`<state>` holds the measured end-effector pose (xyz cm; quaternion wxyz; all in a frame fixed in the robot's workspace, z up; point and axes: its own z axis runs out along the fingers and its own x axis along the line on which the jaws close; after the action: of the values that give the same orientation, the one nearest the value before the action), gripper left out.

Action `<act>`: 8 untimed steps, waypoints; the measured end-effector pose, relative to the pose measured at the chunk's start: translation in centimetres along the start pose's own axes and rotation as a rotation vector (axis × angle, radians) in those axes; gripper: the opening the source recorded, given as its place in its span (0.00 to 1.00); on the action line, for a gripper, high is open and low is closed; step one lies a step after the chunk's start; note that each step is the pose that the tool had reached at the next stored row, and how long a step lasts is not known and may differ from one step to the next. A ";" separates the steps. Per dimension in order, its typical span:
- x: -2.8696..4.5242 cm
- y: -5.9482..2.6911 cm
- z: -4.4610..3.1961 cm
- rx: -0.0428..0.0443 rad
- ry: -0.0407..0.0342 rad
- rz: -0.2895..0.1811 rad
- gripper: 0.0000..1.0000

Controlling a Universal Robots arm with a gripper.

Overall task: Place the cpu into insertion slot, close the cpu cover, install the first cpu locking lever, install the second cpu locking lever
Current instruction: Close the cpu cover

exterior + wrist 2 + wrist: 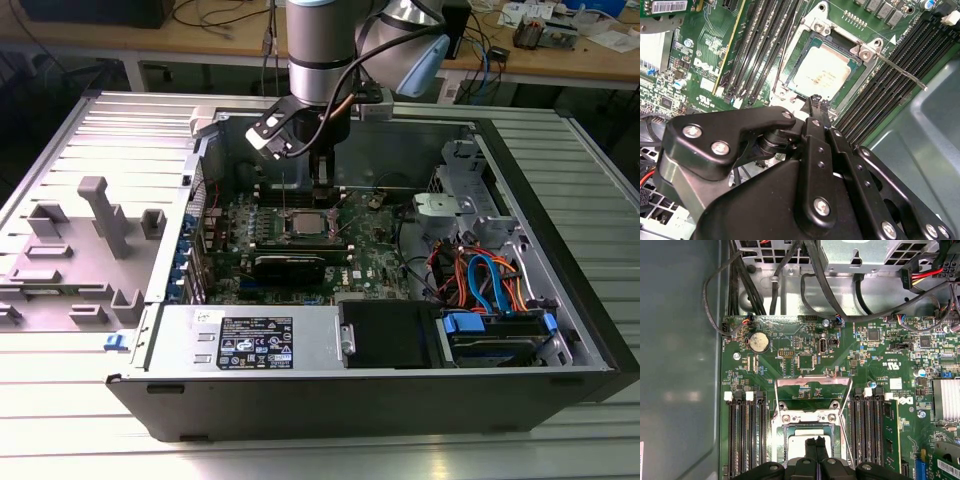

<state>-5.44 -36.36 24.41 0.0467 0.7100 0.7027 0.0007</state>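
At the middle of the green motherboard (pixel 790 340), the cpu (pixel 822 70) lies flat in the insertion slot (pixel 788 75), silver top up and square to the rim. Long black memory slots (pixel 746 430) run along both sides. In the first wrist view the cpu cover (pixel 812 381) appears to stand raised on the far side of the slot, with bare board showing through its cut-out, so it is not yet down over the chip. A thin locking lever (pixel 900 71) sticks out free beside the slot, unlatched.

The tool (pixel 815 442) hangs just above the near edge of the chip. Its fingertips are drawn narrow, almost together, and nothing shows between them. In the exterior view the arm reaches down into the open computer case (pixel 560 250), which lies on its side on the ribbed tabletop (pixel 300 455).

Placing looks done, and closing the cover seems the step in hand. That calls for tipping the frame down evenly without nudging the seated chip or snagging the loose lever.
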 end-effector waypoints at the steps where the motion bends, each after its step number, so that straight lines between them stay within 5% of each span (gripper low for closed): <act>1: 0.00 0.00 0.00 0.0000 0.0000 0.000 0.11; 8: 0.01 0.42 0.03 0.0000 0.0000 0.000 0.11</act>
<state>-5.02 -36.35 24.41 0.0467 0.7099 0.7027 0.0007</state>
